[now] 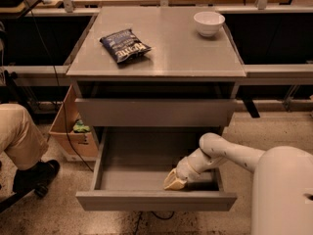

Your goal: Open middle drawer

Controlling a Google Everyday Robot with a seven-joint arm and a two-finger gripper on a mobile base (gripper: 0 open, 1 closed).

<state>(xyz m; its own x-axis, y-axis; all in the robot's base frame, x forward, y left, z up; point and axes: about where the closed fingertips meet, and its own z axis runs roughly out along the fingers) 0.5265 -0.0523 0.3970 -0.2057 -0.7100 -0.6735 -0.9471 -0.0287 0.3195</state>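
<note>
The middle drawer (146,199) is a wide grey drawer pulled well out of the cabinet, showing a plain shallow grey tray. My gripper (171,181) is down inside this tray, right of its middle and just behind the front panel. My white arm (220,153) reaches in from the right over the drawer's right side. Above it, another grey drawer front (155,112) sits pushed in under the cabinet top. Anything below the open drawer is hidden by it.
On the cabinet top (186,53) lie a dark chip bag (124,45) and a white bowl (209,22). A cardboard box (73,131) stands at the left, beside a seated person's leg (17,133) and shoe (34,176). My white body (283,195) fills the lower right.
</note>
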